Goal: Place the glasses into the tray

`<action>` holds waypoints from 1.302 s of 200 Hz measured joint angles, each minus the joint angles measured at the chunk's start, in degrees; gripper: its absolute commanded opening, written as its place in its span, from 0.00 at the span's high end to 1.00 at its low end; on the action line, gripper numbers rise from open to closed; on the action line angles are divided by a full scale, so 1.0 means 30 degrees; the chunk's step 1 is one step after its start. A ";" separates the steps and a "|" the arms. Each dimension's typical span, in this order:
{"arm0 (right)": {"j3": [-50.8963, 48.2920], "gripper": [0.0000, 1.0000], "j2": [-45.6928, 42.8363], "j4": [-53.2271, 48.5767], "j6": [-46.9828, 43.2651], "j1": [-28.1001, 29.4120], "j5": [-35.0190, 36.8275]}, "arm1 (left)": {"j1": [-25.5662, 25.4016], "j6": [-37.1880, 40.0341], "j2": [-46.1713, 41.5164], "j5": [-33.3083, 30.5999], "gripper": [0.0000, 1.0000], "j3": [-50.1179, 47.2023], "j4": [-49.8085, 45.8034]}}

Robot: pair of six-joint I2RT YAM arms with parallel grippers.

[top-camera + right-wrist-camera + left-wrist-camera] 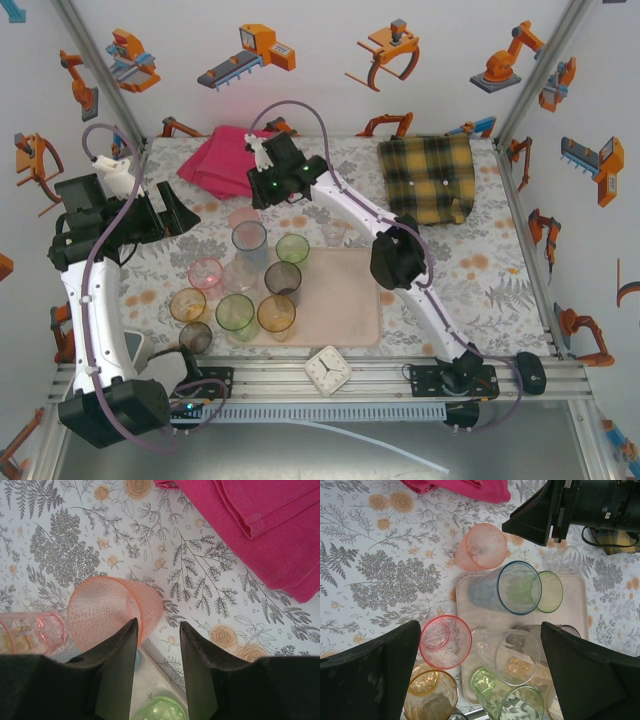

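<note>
While a white clock (327, 370) sits at the counter's (470, 270) near edge, the pale-pink tray (340, 310), low-rimmed and round-cornered, lies just beyond it. Eleven transparent glasses (283, 278) can be counted: two green, two amber, two smoky, two clear, one blue, one pink, one peach. Some stand on the tray's left part, others crowd beside it. The left pincer (480, 640) gapes wide above them, empty. The right pincer (157, 630), part-open and empty, hovers by the peach glass (107, 612). Farther off lie one pink cloth (225, 160) and one plaid shirt (430, 178).

White-shelled arms (352, 207) with black joints (398, 258) and looping lilac cables (298, 104).
</note>
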 measured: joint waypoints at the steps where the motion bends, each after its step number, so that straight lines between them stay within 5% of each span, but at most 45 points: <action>1: 0.0000 0.60 0.0000 0.0000 0.0000 0.0000 0.0000 | 0.0007 0.0000 0.0000 0.0000 0.03 0.0007 0.0000; 260: -0.0481 0.62 0.0029 0.0430 0.0707 -0.0015 -0.1413 | 0.0138 0.0000 0.0087 0.0000 0.03 0.0000 0.0204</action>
